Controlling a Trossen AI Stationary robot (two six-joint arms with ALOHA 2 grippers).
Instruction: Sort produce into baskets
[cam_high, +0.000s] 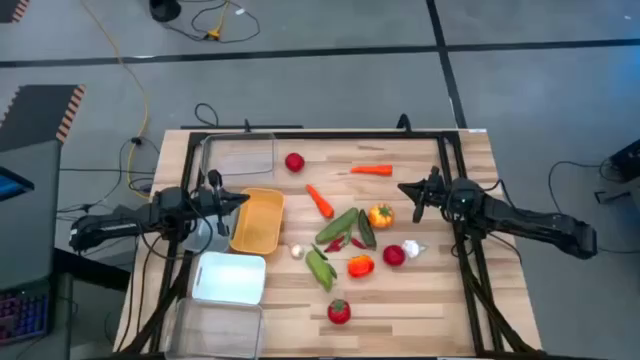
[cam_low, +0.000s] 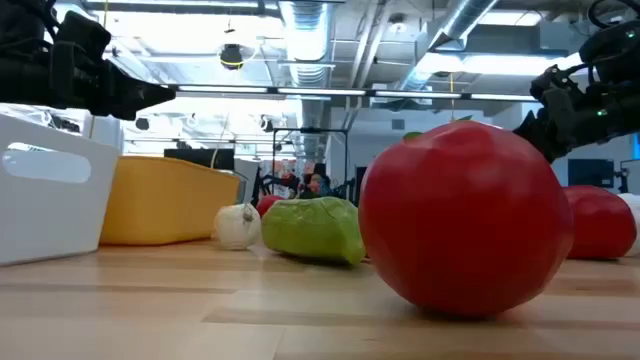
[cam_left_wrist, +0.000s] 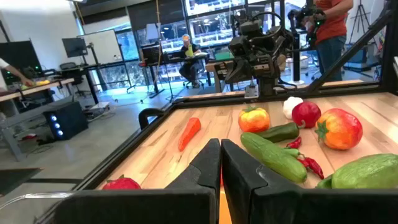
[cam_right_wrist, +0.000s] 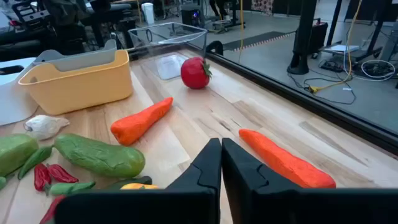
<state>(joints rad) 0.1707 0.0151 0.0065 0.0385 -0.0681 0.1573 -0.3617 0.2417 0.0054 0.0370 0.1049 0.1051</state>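
The produce lies in the table's middle: two carrots (cam_high: 372, 170) (cam_high: 319, 201), cucumbers (cam_high: 338, 225), orange-yellow peppers (cam_high: 380, 214) (cam_high: 360, 265), tomatoes (cam_high: 294, 162) (cam_high: 393, 255) (cam_high: 339, 311), garlic bulbs (cam_high: 297, 251) (cam_high: 412, 248) and small chillies (cam_high: 340, 243). The baskets stand at the left: a clear one (cam_high: 238, 155), the yellow one (cam_high: 258, 220), the white one (cam_high: 230, 278) and a second clear one (cam_high: 215, 325). My left gripper (cam_high: 240, 200) is shut and empty over the yellow basket's far left rim; its shut fingers show in the left wrist view (cam_left_wrist: 221, 163). My right gripper (cam_high: 405, 188) is shut and empty, above the table just right of a pepper; it shows in the right wrist view (cam_right_wrist: 221, 165).
A dark frame rail (cam_high: 320, 135) runs along the table's far edge and down both sides. In the low view the near tomato (cam_low: 465, 215) fills the foreground. People and desks show in the room beyond the table. Bare wood lies at the table's near right (cam_high: 430, 310).
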